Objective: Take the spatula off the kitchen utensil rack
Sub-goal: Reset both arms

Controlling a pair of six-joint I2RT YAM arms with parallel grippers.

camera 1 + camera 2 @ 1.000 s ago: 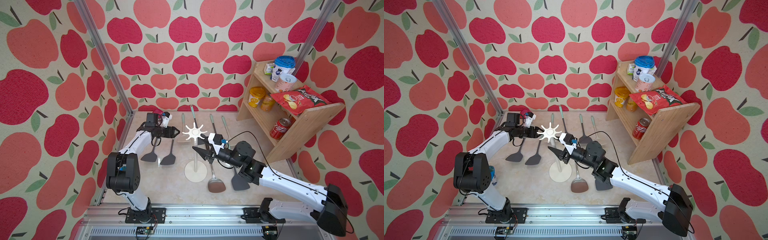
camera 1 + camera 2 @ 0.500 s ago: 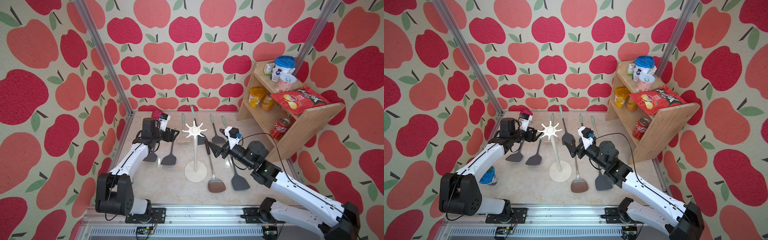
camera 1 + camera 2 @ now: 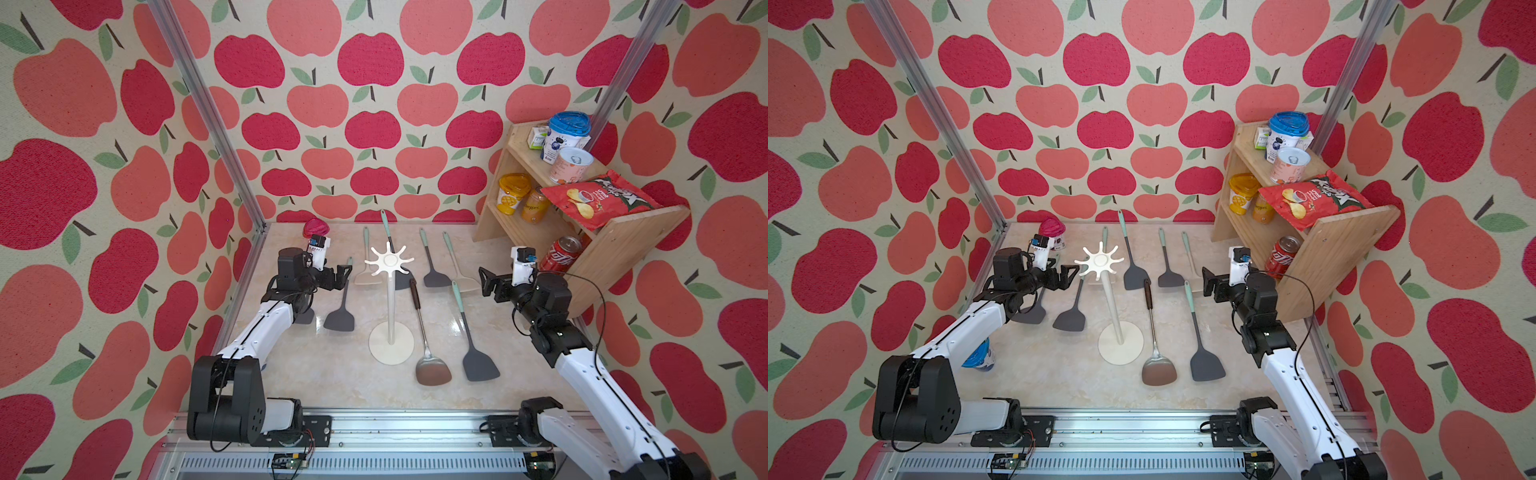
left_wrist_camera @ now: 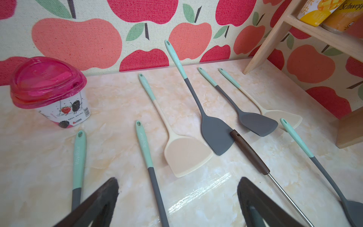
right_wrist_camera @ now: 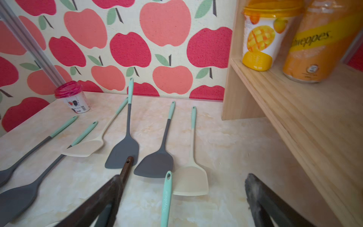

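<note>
Both arms now pulled back from kitchen utensil rack [image 3: 389,261]. Left gripper [image 3: 347,277] sits at its 9 o'clock, right gripper [image 3: 484,281] at 3 o'clock, each spread wide and empty. Hooks look bare. Steel spatula [image 3: 422,328] lies flat on counter [image 3: 332,374], just beside base at 3–4 o'clock. Expect it stiff and light, with slick shaft. If you regrasp, take wooden handle.

The left tool [image 3: 344,276] and right tool [image 3: 484,283] are hanging wide open and empty, each arm stretching out behind its tool.
</note>
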